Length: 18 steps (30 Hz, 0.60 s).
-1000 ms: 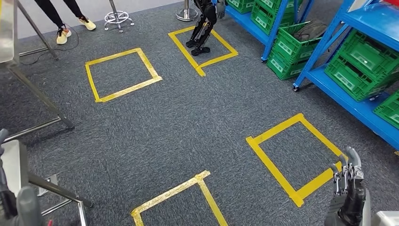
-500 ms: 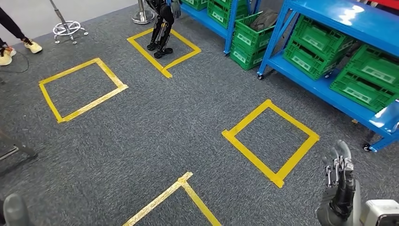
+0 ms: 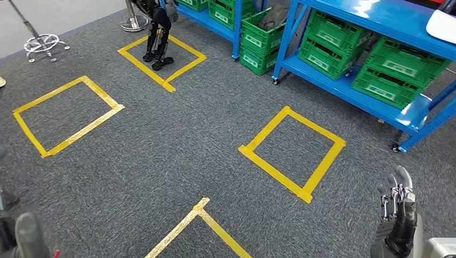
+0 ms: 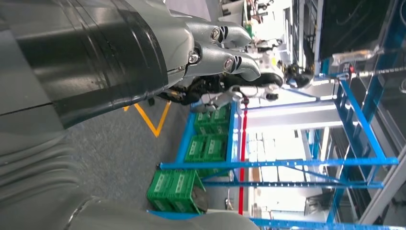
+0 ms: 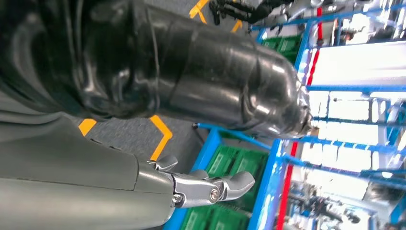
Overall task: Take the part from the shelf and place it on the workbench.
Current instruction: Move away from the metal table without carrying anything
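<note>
The blue shelf (image 3: 344, 92) runs along the upper right of the head view, its lower level lined with green crates (image 3: 388, 76). A white object (image 3: 442, 24) lies on the top board at the far right edge; I cannot tell if it is the part. My right hand (image 3: 397, 224) hangs low at the bottom right, well short of the shelf, with its fingers apart and nothing in them. My left hand (image 3: 27, 236) shows at the bottom left corner. In the left wrist view its fingers (image 4: 225, 48) are spread and hold nothing. The right wrist view shows bare fingertips (image 5: 225, 184).
Grey carpet carries several yellow tape squares, one (image 3: 293, 153) lying between me and the shelf. Another robot (image 3: 156, 32) stands in a far square. A stool base (image 3: 43, 43) sits at the top left.
The whole view has swung to the right: the shelf and crates have slid toward the middle, and the far squares have drifted left. Both hands hang as before.
</note>
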{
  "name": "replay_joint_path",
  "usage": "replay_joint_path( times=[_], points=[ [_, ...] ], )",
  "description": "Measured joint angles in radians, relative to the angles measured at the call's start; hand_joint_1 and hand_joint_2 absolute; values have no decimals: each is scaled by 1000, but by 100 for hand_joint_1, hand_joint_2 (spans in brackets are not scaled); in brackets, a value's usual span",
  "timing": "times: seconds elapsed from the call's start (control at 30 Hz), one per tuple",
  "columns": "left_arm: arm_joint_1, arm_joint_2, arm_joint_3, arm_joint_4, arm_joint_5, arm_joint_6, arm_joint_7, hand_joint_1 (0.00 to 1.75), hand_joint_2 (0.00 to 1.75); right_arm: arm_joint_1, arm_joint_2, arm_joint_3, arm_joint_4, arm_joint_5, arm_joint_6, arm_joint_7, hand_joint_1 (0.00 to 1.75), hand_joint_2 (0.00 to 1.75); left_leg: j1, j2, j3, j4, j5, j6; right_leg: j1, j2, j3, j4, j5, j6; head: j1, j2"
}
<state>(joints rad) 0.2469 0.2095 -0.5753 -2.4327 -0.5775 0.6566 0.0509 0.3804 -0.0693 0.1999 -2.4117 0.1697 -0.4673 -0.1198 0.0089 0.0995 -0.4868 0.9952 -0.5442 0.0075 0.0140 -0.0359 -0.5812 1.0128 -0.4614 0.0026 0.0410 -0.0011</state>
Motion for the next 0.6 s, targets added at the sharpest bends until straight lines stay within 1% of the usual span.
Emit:
replay_joint_path(
  times=[0.03,0.07,0.1,0.13,0.17,0.2,0.23,0.27,0.3,0.33,0.37,0.4,0.43,0.47,0.5,0.53,0.57,0.6],
  points=[
    [-1,0,0,0,-1,0,0,0,0,1,0,0,0,0,0,0,0,0,2,-11,-1,8,-8,-4,-3,9,5,-8,3,-5,-1,0],
    [-2,0,0,0,-1,0,0,0,0,0,1,0,-1,1,0,0,0,0,3,-31,-11,34,-24,-7,-6,18,10,-15,6,-11,-4,0],
    [-2,0,0,0,-2,0,1,0,0,-1,1,0,0,1,0,0,0,0,5,-57,-36,83,-47,-9,-9,27,15,-21,8,-16,-9,0],
    [-1,1,-1,0,-3,0,1,0,0,-2,2,0,0,1,0,0,0,0,6,-77,-70,148,-73,-11,-9,36,16,-22,8,-18,-17,0],
    [-1,1,-1,0,-6,0,3,0,0,-3,2,0,0,0,0,0,0,0,6,-87,-109,217,-95,-12,-10,46,16,-21,8,-20,-24,0],
    [-1,1,-1,0,-13,-1,7,0,0,-3,2,0,0,-4,0,0,0,0,7,-91,-142,267,-103,-14,-9,58,16,-21,7,-21,-30,0],
    [-3,1,-1,0,-24,-2,11,0,0,-3,3,0,0,-10,0,-1,0,0,7,-93,-160,284,-93,-15,-10,69,17,-19,6,-20,-34,0],
    [-5,1,-1,1,-35,-3,15,0,0,-3,3,0,0,-18,0,-2,0,0,9,-95,-159,262,-66,-15,-10,81,17,-17,5,-19,-36,0],
    [-8,1,-1,1,-45,-4,19,0,0,-3,3,0,0,-27,0,-4,0,0,11,-102,-141,207,-25,-14,-11,94,18,-13,3,-16,-40,0],
    [-11,1,-2,1,-52,-5,22,0,0,-4,3,0,0,-33,0,-5,0,0,14,-121,-115,142,7,-14,-12,105,17,-8,0,-12,-43,0],
    [-14,1,-2,0,-57,-6,24,0,0,-5,3,0,0,-37,0,-6,0,0,17,-139,-92,84,27,-13,-12,116,14,0,-4,-7,-46,0],
    [-16,1,-3,0,-61,-6,26,0,0,-5,3,0,0,-38,0,-8,0,0,18,-154,-76,46,36,-12,-12,126,9,5,-7,-1,-48,0],
    [-18,1,-3,0,-66,-7,28,0,0,-6,4,0,0,-39,-1,-10,0,0,17,-162,-69,31,32,-9,-13,136,1,8,-8,6,-48,0],
    [-20,1,-4,0,-70,-7,30,0,0,-6,4,1,0,-40,-1,-11,0,0,15,-156,-66,26,31,-4,-15,145,-6,8,-9,13,-48,0],
    [-24,1,-5,0,-72,-8,33,0,0,-6,4,1,0,-39,-1,-12,0,0,14,-146,-60,25,32,3,-17,150,-10,7,-8,19,-47,0],
    [-29,1,-5,0,-74,-9,36,0,0,-6,4,1,0,-39,-1,-12,0,0,14,-137,-54,22,34,9,-18,142,-15,13,-13,25,-46,0],
    [-33,1,-6,0,-74,-10,39,0,0,-6,4,1,0,-39,-1,-12,0,0,16,-127,-49,18,36,15,-18,123,-23,35,-28,30,-41,0],
    [-35,1,-8,0,-75,-12,41,0,0,-7,4,1,0,-39,-1,-12,0,0,16,-117,-46,16,38,20,-19,97,-40,75,-52,34,-34,0]
  ],
)
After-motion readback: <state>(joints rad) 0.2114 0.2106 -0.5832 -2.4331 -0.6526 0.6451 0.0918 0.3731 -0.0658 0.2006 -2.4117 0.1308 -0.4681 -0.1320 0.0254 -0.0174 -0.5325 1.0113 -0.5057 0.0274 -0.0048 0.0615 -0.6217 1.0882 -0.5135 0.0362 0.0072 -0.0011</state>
